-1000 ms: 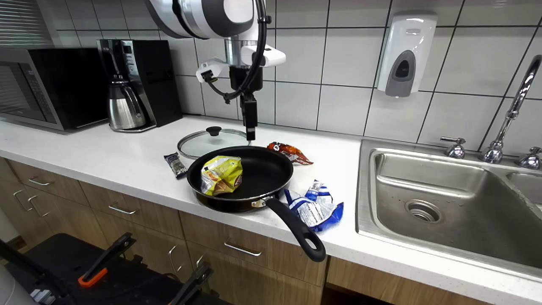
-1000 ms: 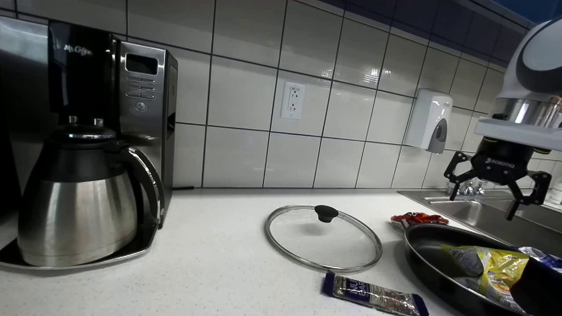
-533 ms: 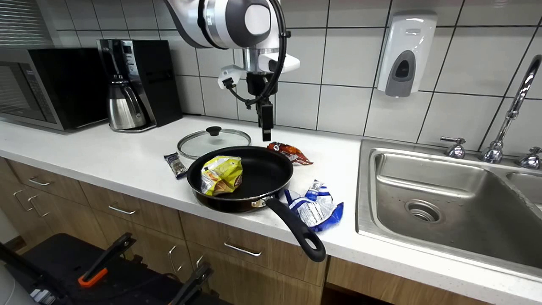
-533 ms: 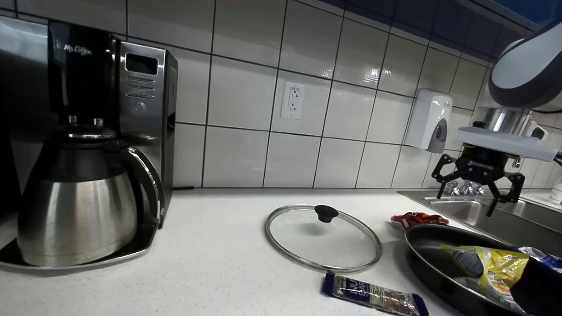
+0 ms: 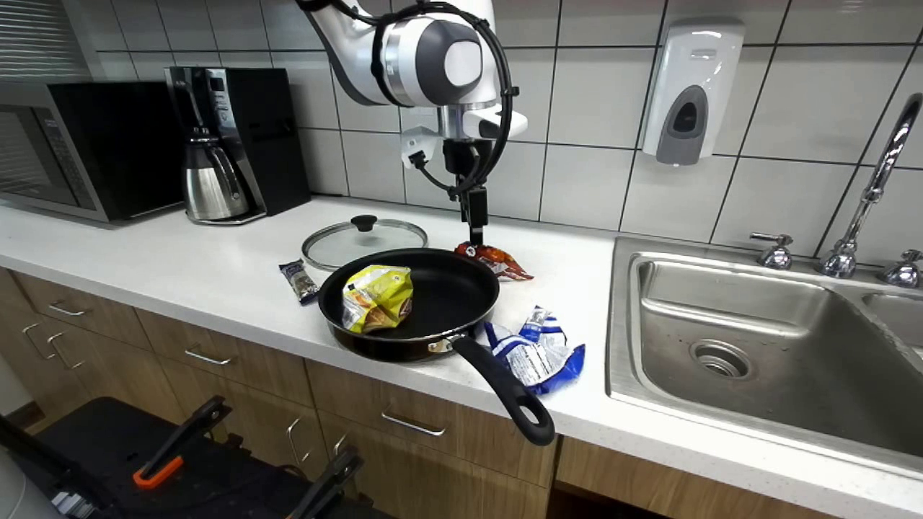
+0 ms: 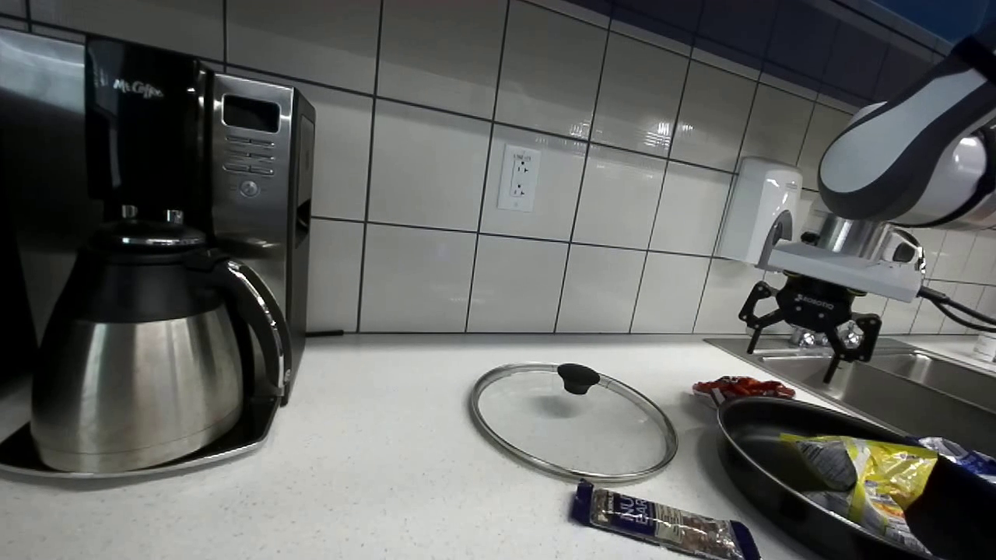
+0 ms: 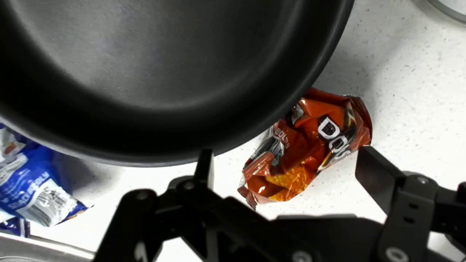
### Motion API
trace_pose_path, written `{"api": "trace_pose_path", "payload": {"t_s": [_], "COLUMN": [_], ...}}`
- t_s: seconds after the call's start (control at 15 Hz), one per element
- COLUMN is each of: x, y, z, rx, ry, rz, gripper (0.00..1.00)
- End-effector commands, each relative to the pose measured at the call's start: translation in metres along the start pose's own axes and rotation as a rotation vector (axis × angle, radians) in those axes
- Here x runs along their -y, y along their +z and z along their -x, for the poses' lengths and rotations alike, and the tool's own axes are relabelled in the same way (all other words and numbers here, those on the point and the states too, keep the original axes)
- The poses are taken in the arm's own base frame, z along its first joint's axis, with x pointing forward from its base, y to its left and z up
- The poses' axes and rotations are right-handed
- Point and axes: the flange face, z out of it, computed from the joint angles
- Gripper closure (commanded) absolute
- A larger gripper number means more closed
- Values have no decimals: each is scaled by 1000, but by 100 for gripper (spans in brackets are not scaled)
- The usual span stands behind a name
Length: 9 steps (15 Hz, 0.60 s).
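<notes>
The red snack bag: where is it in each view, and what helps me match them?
In an exterior view: red snack bag, just right of centre, behind the black pan.
In an exterior view: red snack bag, lower right, past the black pan's edge.
In the wrist view: red snack bag, right of centre, along the black pan's edge.
Shared landmark: the black pan beside it.

In my wrist view, a crumpled, glossy red bag (image 7: 309,145) with white lettering lies on the white countertop (image 7: 418,91) just beside the black pan (image 7: 164,54), which hides one edge.
</notes>
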Motion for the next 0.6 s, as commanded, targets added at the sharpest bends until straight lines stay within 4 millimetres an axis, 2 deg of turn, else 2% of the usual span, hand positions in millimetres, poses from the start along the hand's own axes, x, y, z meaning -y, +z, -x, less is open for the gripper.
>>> {"api": "trace_pose_path", "payload": {"t_s": [0.0, 0.53], "x": [19, 50], "y": [11, 34], "z": [-15, -29], "rx": [-6, -10], "ry": [-13, -30], "rz": [-5, 1], "gripper": [0, 0]}}
